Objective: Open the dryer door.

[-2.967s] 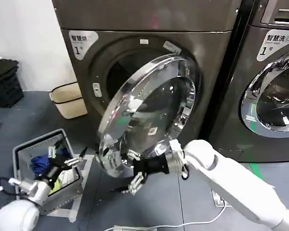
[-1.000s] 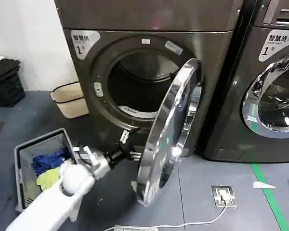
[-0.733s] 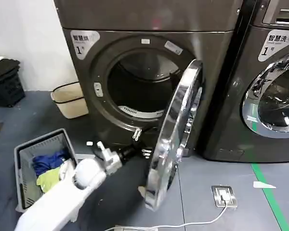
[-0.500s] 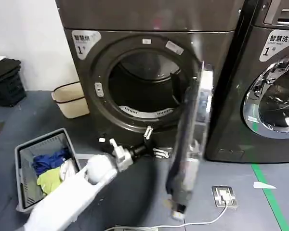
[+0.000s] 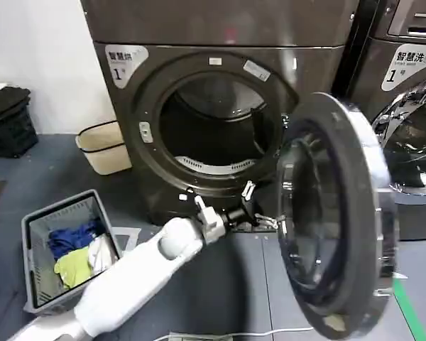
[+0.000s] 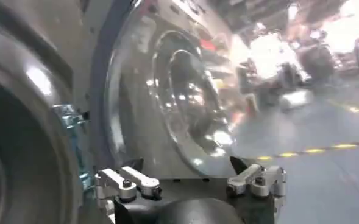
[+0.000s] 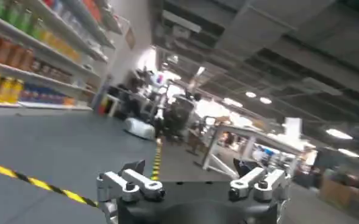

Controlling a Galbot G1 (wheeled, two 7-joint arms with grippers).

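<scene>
Head view is showing the dryer door [image 5: 337, 213] standing wide open on the right side of the dryer [image 5: 220, 106], hinged at the right of the drum mouth [image 5: 216, 121]. Its inner face is turning toward me: a wide dark rim around a clear bulging bowl, with a thin shiny chrome edge showing along its right side. The dryer is a big bronze-grey machine with a white corner label [image 5: 124, 62] marked "1", and its round opening is looking dark and deep.

I am reaching my left gripper [image 5: 259, 207] across from the lower left, just below the drum mouth and just beside the door's inner rim. My fingers are spread apart and are grasping nothing. In the left wrist view my left gripper [image 6: 191, 173] is pointing at the bowl of the door [image 6: 185, 97], close in front of it.

My right gripper [image 7: 191, 173] is appearing in the right wrist view, also spread apart and holding nothing, pointing at the room.

On the floor at the left, a grey basket [image 5: 39, 227] is holding blue, yellow-green and white clothes [image 5: 74, 252]. A beige bin [image 5: 103, 145] is standing beside the dryer, against the wall.
</scene>
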